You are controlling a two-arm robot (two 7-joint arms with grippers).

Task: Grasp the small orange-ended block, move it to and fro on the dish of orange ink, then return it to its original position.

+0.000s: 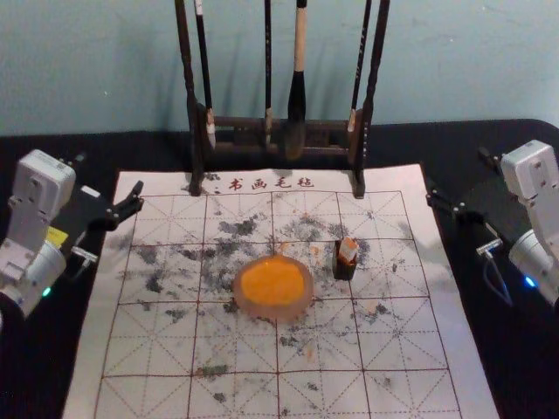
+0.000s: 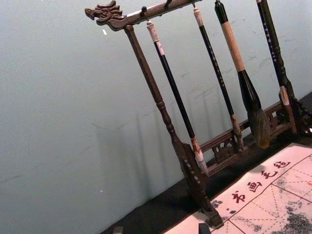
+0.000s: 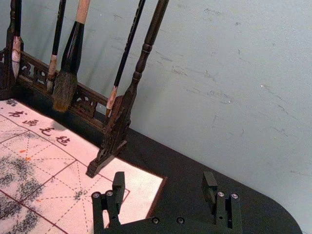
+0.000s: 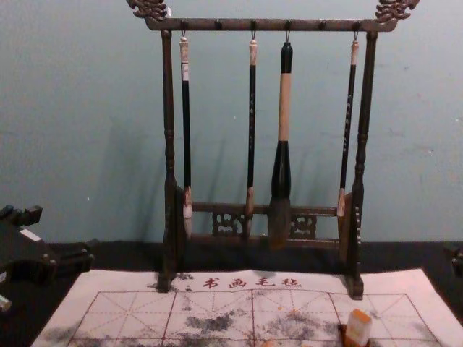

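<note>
In the head view, the small orange-ended block (image 1: 348,250) stands upright in a dark holder (image 1: 344,269), right of the round dish of orange ink (image 1: 272,281). The chest view has the block (image 4: 358,327) at its lower edge, orange end up. My left gripper (image 1: 107,178) hovers off the mat's left edge, open, well away from the dish; its fingertips (image 2: 161,229) peek in at the left wrist view's bottom. Off the mat's right edge is my right gripper (image 1: 458,177), also open; in the right wrist view the gripper (image 3: 163,186) has nothing between its fingers.
Behind the dish, a dark wooden rack (image 1: 236,124) with several hanging brushes stands at the mat's back edge. The ink-stained white mat (image 1: 148,349) lies on a black table (image 1: 419,144), with a wall (image 1: 463,61) behind.
</note>
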